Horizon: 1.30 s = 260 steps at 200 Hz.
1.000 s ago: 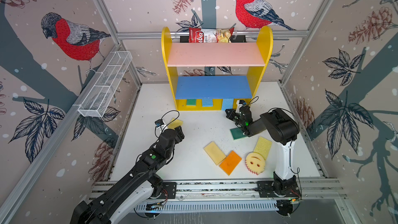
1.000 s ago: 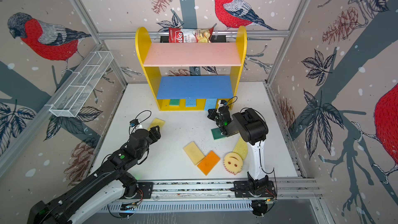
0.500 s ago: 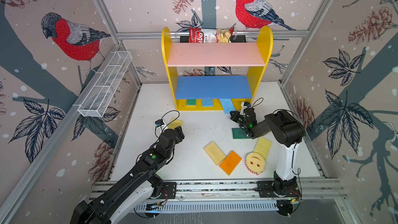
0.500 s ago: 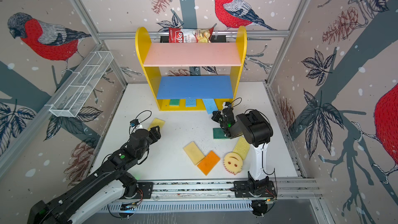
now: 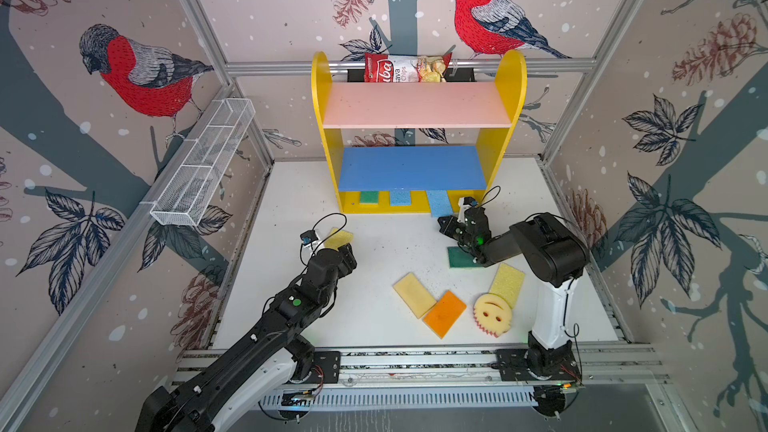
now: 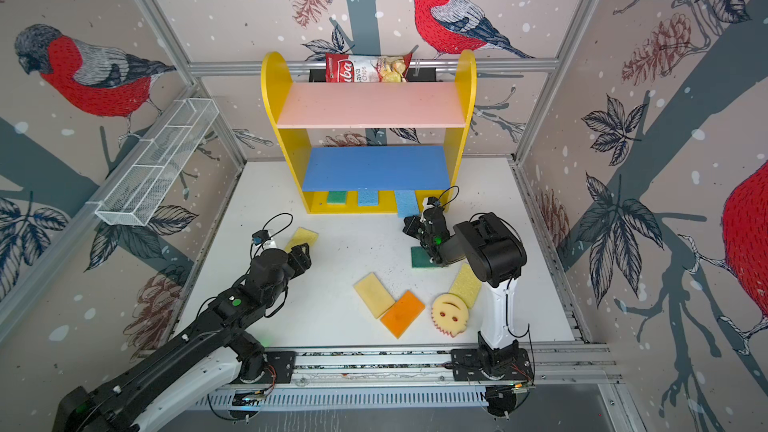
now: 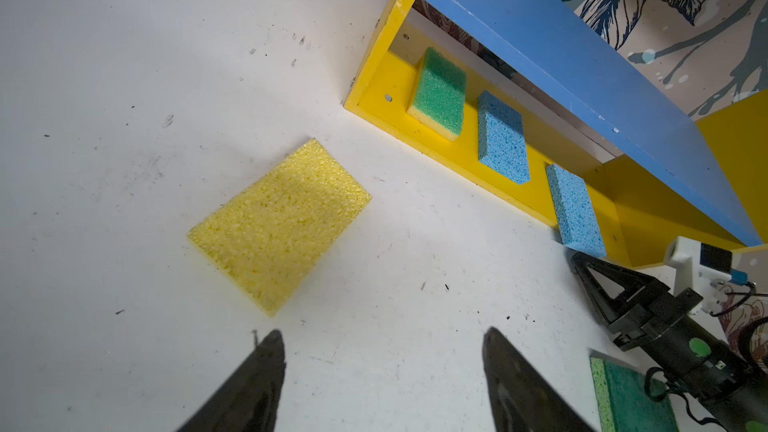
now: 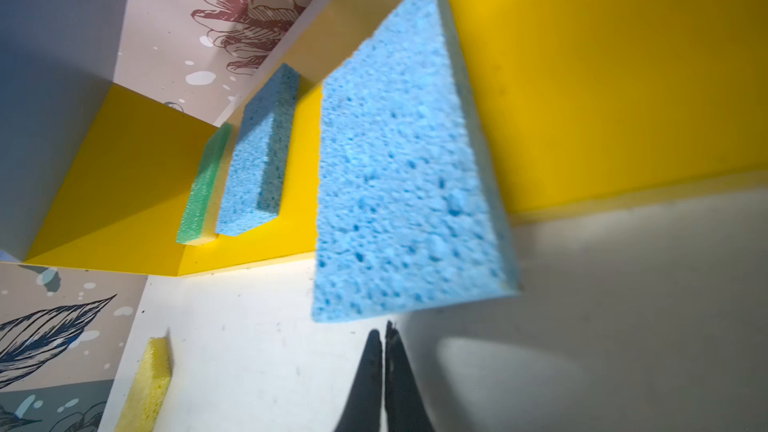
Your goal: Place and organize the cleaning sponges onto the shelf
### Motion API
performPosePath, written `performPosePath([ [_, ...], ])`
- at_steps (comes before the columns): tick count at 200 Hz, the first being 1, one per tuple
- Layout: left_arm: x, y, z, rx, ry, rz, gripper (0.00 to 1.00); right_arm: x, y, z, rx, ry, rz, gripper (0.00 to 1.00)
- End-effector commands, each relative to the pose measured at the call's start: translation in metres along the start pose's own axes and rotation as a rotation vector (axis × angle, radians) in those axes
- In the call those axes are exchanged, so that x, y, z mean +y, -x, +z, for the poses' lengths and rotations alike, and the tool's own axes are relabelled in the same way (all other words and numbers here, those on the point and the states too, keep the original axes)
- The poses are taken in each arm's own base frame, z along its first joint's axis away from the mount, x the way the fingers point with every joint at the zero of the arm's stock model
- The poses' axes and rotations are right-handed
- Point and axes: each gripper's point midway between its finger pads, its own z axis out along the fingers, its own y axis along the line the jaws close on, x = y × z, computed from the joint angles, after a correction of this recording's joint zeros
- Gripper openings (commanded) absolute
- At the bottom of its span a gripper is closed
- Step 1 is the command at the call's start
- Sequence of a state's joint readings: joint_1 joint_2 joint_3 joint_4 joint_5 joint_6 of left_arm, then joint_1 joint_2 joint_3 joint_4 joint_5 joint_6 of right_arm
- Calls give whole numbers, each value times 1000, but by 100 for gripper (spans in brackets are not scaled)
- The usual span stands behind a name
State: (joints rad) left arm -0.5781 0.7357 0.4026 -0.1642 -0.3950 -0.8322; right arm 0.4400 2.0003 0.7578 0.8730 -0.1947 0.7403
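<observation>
The shelf (image 5: 415,106) (image 6: 370,106) stands at the back. On its yellow base lie a green sponge (image 5: 369,197) (image 7: 441,93), a blue sponge (image 5: 400,197) (image 7: 502,139) and another blue sponge (image 5: 439,203) (image 8: 403,168) that overhangs the front edge. My right gripper (image 5: 444,224) (image 8: 384,328) is shut and empty, its tips just short of that sponge. My left gripper (image 5: 348,249) (image 7: 384,332) is open beside a yellow sponge (image 5: 340,238) (image 7: 282,222). A dark green sponge (image 5: 459,257) lies under the right arm. Pale yellow (image 5: 414,295), orange (image 5: 444,313), smiley (image 5: 493,314) and yellow-green (image 5: 507,284) sponges lie near the front.
A red-and-white chips bag (image 5: 405,68) sits in a black basket (image 5: 463,74) behind the shelf's top. A white wire-mesh basket (image 5: 203,164) hangs on the left wall. Patterned walls close in the white table on three sides, and a metal rail (image 5: 415,361) runs along the front.
The overhanging blue sponge shows farther out over the base's front edge than a second ago. The right arm's elbow has swung to the right. The left arm has not moved.
</observation>
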Motion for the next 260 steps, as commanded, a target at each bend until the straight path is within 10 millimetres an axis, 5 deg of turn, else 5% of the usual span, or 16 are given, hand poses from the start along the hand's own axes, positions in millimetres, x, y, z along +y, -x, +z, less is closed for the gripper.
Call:
performPosePath([
  [1, -4, 5, 0, -20, -17, -6, 74, 7, 8, -2, -10, 8, -3, 7],
  [112, -2, 4, -1, -21, -16, -3, 74, -24, -7, -13, -1, -40, 55, 6],
  [209, -3, 4, 0, -16, -11, -4, 74, -48, -16, 9, -4, -95, 76, 6],
  [260, -6, 2, 3, -6, -20, -3, 74, -44, -13, 16, -7, -89, 70, 6],
])
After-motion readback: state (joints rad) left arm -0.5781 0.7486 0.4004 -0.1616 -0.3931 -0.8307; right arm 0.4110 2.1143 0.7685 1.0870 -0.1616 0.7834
